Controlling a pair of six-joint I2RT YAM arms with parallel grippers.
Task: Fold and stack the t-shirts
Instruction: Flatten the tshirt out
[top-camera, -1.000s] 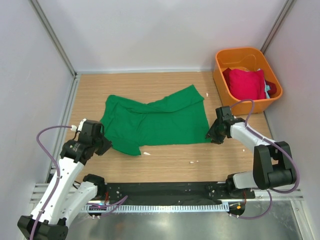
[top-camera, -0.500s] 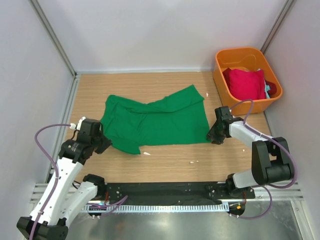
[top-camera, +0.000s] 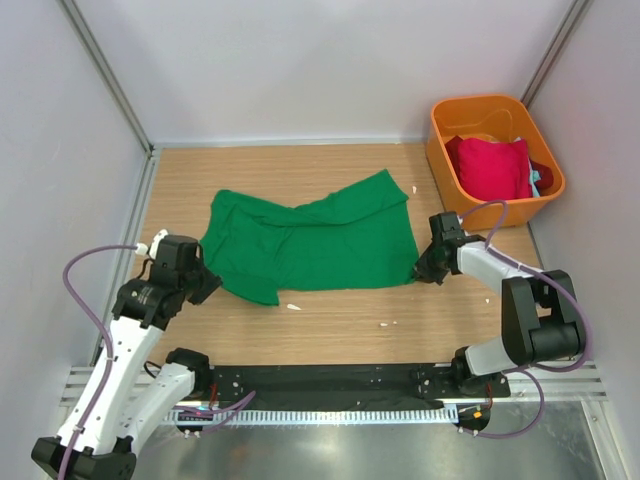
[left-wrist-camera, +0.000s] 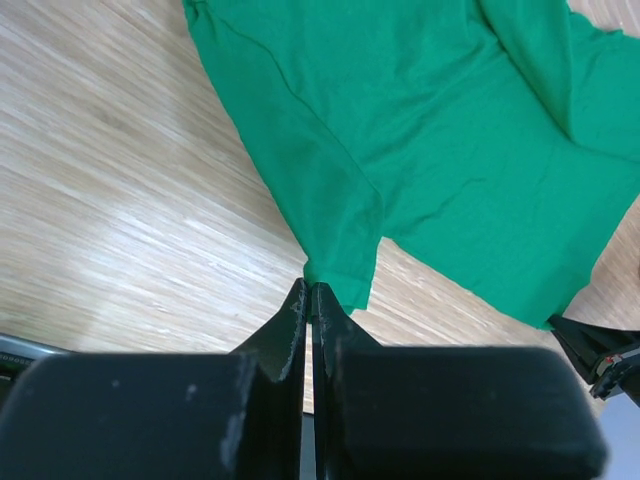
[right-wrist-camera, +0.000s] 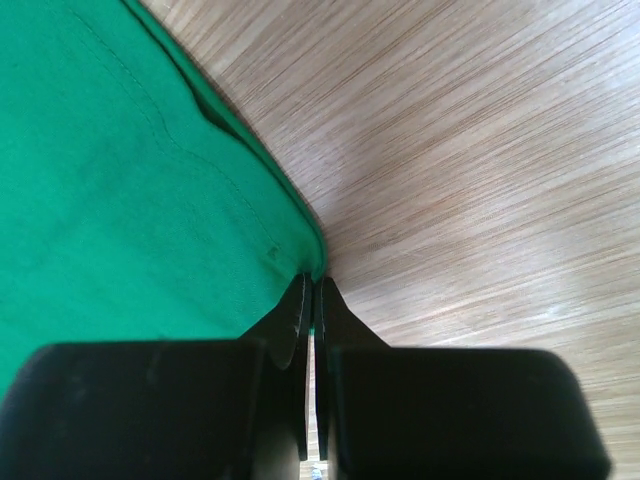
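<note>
— While the green shirt (top-camera: 320, 240) lies spread and unfolded on the table (top-camera: 330, 330), how far along would we say we are?
— Barely begun; no fold is made and nothing is stacked; the shirt reaches away in front of both grippers, rumpled along its far edge.
— And the grippers?
— The right gripper (right-wrist-camera: 309, 285) is closed, the hem corner running into its tips; the left gripper (left-wrist-camera: 308, 292) is closed too, the sleeve corner meeting its tips; we judge that both are pinching cloth, set for a first fold.
— What is left?
— Nearly all of it; the red shirt (top-camera: 493, 167) sits bundled in the orange bin (top-camera: 480, 103), well beyond the right gripper, a bit of teal cloth (top-camera: 537, 178) beside it; each needs laying out, folding and stacking.
</note>
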